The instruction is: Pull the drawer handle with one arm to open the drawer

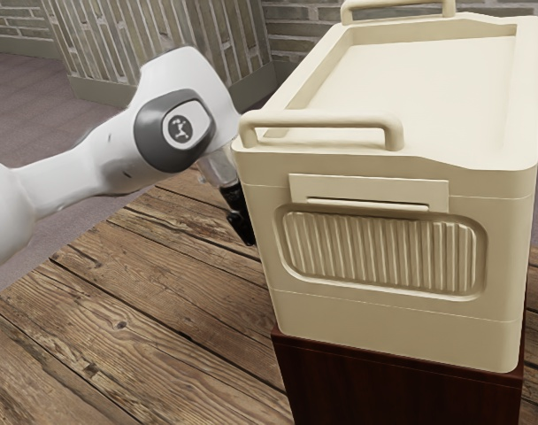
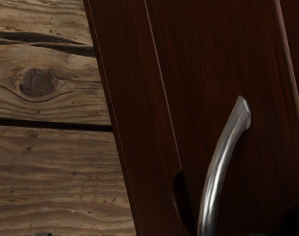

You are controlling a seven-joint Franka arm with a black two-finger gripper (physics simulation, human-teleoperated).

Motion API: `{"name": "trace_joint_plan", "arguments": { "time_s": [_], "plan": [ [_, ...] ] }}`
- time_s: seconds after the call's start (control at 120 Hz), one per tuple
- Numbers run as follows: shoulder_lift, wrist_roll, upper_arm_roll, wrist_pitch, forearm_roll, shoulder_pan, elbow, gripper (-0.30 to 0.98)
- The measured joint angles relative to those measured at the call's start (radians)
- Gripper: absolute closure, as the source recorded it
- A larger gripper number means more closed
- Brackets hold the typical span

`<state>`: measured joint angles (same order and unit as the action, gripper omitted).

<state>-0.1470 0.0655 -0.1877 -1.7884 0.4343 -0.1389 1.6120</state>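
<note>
Beside the cream box's near-left edge in the exterior view, my black gripper (image 1: 240,220) points down at a slant, with its tips partly out of sight. Under that box stands the dark red wooden cabinet (image 1: 397,388); its handle side is hidden there. From my hand, a curved silver drawer handle (image 2: 219,164) rises from the lower edge and meets the dark wooden drawer front (image 2: 213,73) at its upper end. A seam runs along this front, and it looks flush with the wood beside it. Contact between gripper and handle cannot be made out.
A large cream box (image 1: 397,310) with a recessed top and two raised bar handles rests on the cabinet, close beside my hand. Wooden planks (image 1: 119,319) spread around the cabinet's base. Slatted panelling (image 1: 154,35) and a brick wall stand behind.
</note>
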Motion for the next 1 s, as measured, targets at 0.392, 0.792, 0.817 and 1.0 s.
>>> {"name": "trace_joint_plan", "arguments": {
  "time_s": [0.392,0.792,0.817,1.0],
  "plan": [
    [0.016,-0.001,-0.005,-0.018,-0.012,-0.001,0.003,0.62],
    [0.057,-0.002,-0.039,-0.015,-0.056,0.003,0.049,0.77],
    [0.059,-0.003,-0.045,-0.015,-0.059,0.001,0.052,0.77],
    [0.079,-0.006,-0.071,-0.011,-0.076,0.010,0.074,0.78]
  ]
}}
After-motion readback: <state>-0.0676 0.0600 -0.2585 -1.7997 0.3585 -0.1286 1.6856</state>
